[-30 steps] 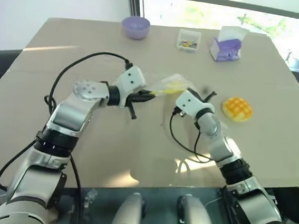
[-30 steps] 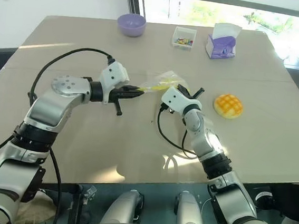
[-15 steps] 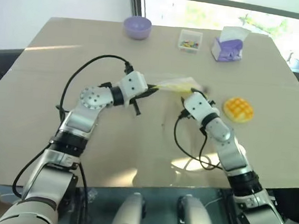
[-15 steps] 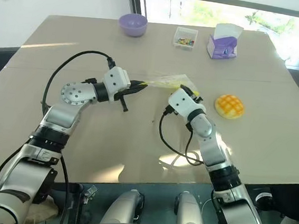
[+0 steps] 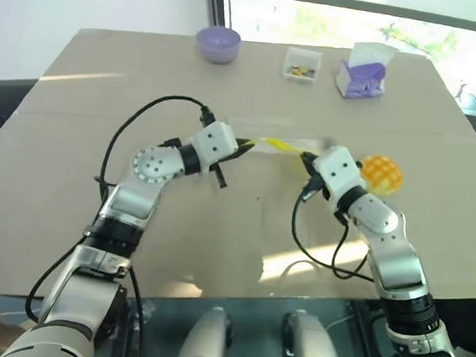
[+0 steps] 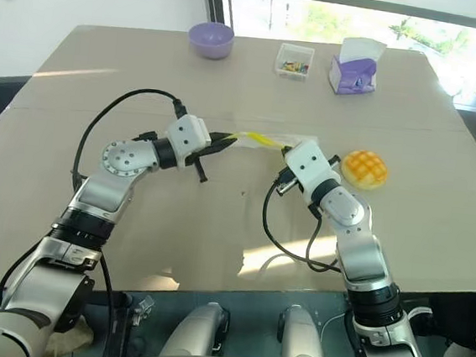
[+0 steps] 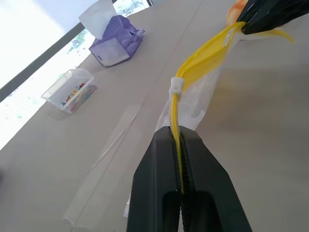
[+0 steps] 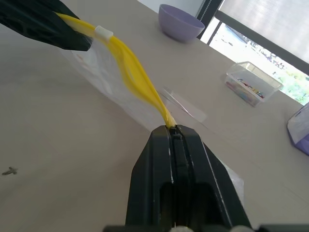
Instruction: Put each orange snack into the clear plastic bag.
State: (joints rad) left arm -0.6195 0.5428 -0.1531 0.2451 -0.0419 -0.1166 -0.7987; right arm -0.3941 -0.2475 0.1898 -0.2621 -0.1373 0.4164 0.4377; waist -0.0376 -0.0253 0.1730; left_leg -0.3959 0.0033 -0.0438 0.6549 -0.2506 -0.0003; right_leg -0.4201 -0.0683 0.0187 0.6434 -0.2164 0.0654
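Observation:
The clear plastic bag [image 5: 285, 142] hangs just above the table, its yellow zip strip [image 7: 198, 65] stretched between both grippers. My left gripper [image 5: 245, 144] is shut on one end of the strip; its tips [image 7: 179, 137] pinch the yellow band, with the white slider just beyond them. My right gripper [image 5: 306, 157] is shut on the other end [image 8: 173, 130]. One orange snack [image 5: 381, 173], domed with a waffle grid, lies on the table just right of my right gripper, outside the bag.
A purple bowl [image 5: 216, 43], a small clear box of coloured bits [image 5: 301, 65] and a purple tissue box [image 5: 362, 71] stand along the table's far edge. A clear strip of film [image 7: 113, 140] lies flat on the table near the bag.
My right gripper has drawn back and to the right, toward the snack, and rolled. The yellow strip now runs taut between the grippers. The left gripper has barely shifted.

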